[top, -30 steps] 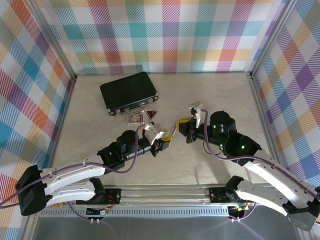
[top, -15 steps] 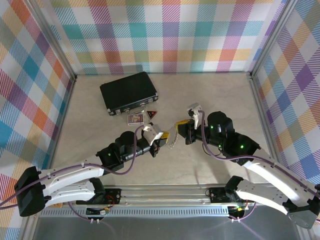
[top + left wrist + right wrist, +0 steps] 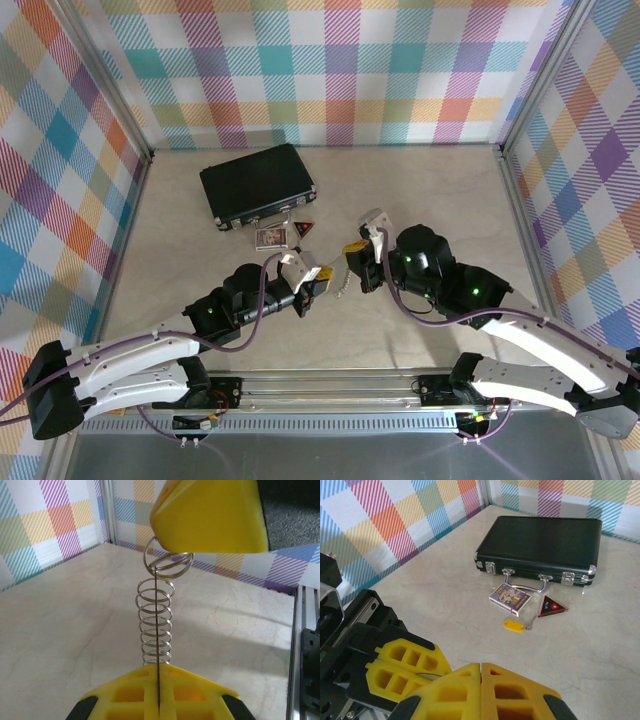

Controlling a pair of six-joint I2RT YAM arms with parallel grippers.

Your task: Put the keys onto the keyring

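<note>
A yellow-headed key [image 3: 514, 625] lies flat; the keyring's silvery coil hangs slack.

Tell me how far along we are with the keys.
Done: keyring off the table, hanging from the shut right hand. In hand: that keyring, no key visibly on it. Left: a yellow key lies on the table beside the card, not yet threaded.

Nothing legible here: the picture card [image 3: 509, 599] and red triangular tag [image 3: 551, 605] carry print, possibly lettering, too small to read.
</note>
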